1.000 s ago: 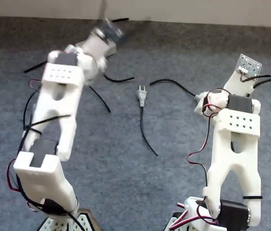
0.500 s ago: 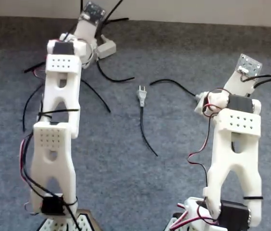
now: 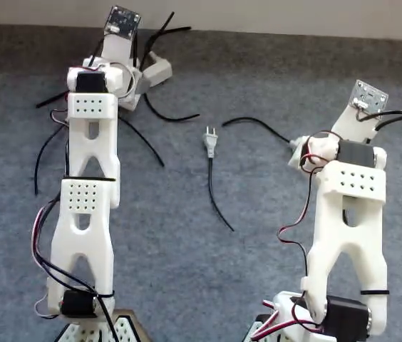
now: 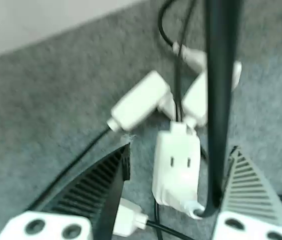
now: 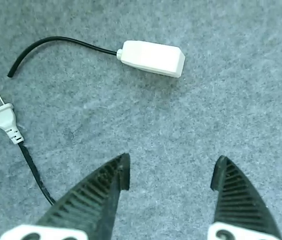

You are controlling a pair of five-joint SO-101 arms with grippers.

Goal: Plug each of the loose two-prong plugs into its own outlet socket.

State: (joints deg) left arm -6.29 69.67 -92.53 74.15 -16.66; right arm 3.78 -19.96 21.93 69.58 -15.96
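Swung straight within the last second, my left arm now reaches the far side of the table (image 3: 187, 271). Nearest me, the right end effector (image 5: 172, 159) hangs released; the loose plug (image 3: 211, 140) lies off to its side, prongs pointing away, closer to this arm. Beyond, the left end effector (image 4: 179, 149) gapes over an outlet socket (image 4: 175, 175).

high: overhead, far | wrists: close, looking down | high+right share plug (image 3: 210, 140)
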